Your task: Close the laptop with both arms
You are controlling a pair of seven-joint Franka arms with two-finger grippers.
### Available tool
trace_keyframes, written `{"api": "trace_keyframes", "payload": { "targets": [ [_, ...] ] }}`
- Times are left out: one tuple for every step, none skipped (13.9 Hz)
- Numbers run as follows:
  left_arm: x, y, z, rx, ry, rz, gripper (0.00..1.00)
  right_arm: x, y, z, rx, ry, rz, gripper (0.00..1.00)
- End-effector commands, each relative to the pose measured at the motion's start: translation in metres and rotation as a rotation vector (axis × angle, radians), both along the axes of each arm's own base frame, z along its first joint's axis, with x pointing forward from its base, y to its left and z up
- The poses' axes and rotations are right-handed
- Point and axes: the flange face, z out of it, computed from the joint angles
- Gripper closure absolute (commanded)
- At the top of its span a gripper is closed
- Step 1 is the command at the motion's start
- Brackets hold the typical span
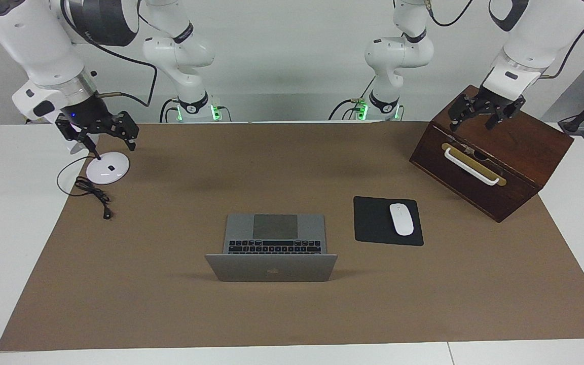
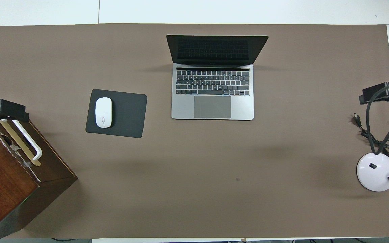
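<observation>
The silver-grey laptop (image 1: 271,248) (image 2: 212,91) stands open in the middle of the brown mat, its lid upright and its dark screen facing the robots. My left gripper (image 1: 473,123) hangs open over the top of the wooden box (image 1: 495,152), with nothing between its fingers. At the other end, my right gripper (image 1: 100,137) hangs open and empty high above the table, beside the white lamp base (image 1: 108,168). Both arms are well away from the laptop.
A black mouse pad (image 2: 127,114) with a white mouse (image 2: 103,112) lies beside the laptop toward the left arm's end. The wooden box (image 2: 8,175) has a white handle. A black cable (image 1: 94,195) coils by the lamp base (image 2: 376,171).
</observation>
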Motion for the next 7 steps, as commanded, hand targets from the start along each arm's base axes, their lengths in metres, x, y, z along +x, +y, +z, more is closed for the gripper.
{"api": "trace_keyframes", "payload": {
  "targets": [
    [-0.0062,-0.0006,0.0016,-0.001,0.003,-0.013,0.0,-0.0034,-0.0021,0.0027,0.003,0.003,-0.001,0.0],
    [-0.0059,-0.0006,0.0019,-0.001,0.0,-0.013,0.0,-0.0033,-0.0013,0.0027,0.003,0.003,0.0,0.0],
    [-0.0086,0.0012,0.0077,-0.001,-0.014,-0.01,0.0,-0.0038,-0.0012,0.0035,0.002,0.001,0.0,0.0],
    [-0.0094,0.0028,0.0087,-0.002,-0.017,-0.007,0.0,-0.0035,-0.0012,0.0026,0.003,0.004,0.0,0.0],
    [-0.0088,0.0036,0.0091,-0.002,-0.021,-0.004,0.0,-0.0039,-0.0012,0.0034,0.003,0.003,0.0,0.0],
    [-0.0083,0.0012,0.0096,-0.002,-0.027,-0.006,0.0,-0.0041,-0.0012,0.0033,0.003,0.004,0.0,0.0],
    [-0.0074,0.002,0.0091,-0.002,-0.029,-0.004,0.0,-0.0043,-0.002,0.0032,0.003,0.006,-0.001,0.0]
  ]
}}
